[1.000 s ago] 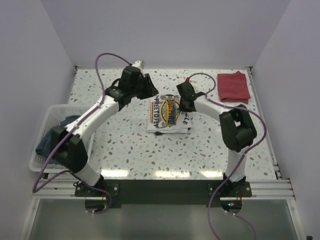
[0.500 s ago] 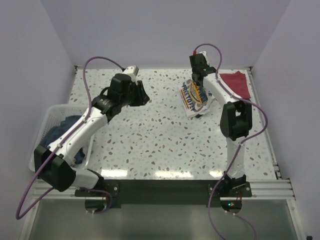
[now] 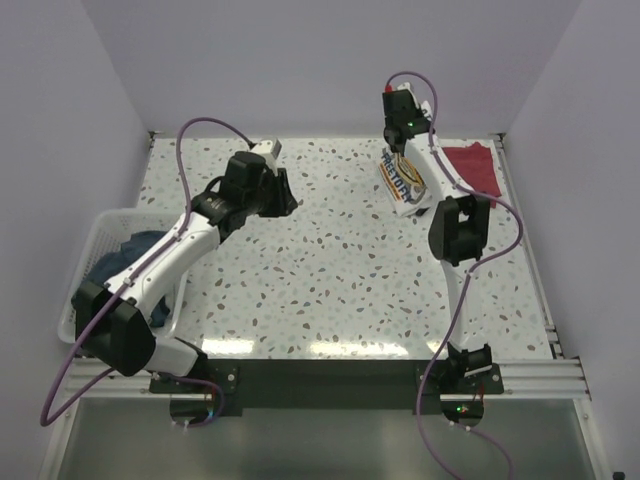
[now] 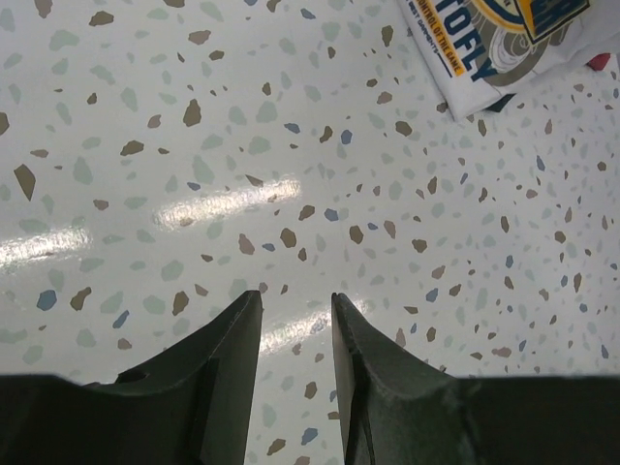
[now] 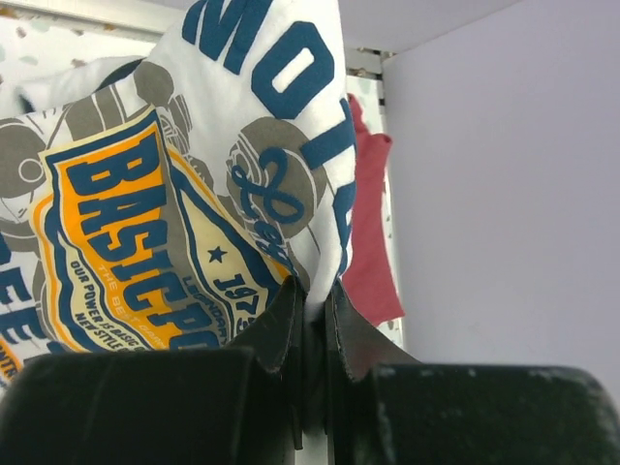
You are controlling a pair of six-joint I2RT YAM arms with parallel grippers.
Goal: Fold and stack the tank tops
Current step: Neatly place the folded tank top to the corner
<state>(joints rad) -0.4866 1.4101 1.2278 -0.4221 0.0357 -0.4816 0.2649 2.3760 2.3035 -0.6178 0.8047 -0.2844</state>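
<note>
**Item 1: soft white tank top with navy lettering and a blue-and-yellow crest print**. It is hanging as a bunched, folded bundle at the far right of the speckled white table. Whether its lower edge is brushing the surface cannot be told.

**Item 2: black two-finger right gripper**. Its jaws are pinching tight on a doubled edge of the white tank top, with cloth draping away to both sides of the fingers.

**Item 3: plain dark red tank top**. It is lying flat as a folded square in the far right corner of the table, just beside and behind the hanging white one.

**Item 4: black two-finger left gripper**. Its jaws are standing apart with nothing between them, hovering over bare table well to the left of both tops.

**Item 5: white slatted plastic basket**. It is sitting off the table's left edge and holding dark blue cloth.

**Handling note.** The white tank top is likely behaving as light, limp cloth with no stiffness. A single pinch is letting the folds sag and may be loosening them. A hold on the folded edge through all layers should be safest, and lowering squarely onto the red top would suit stacking.
</note>
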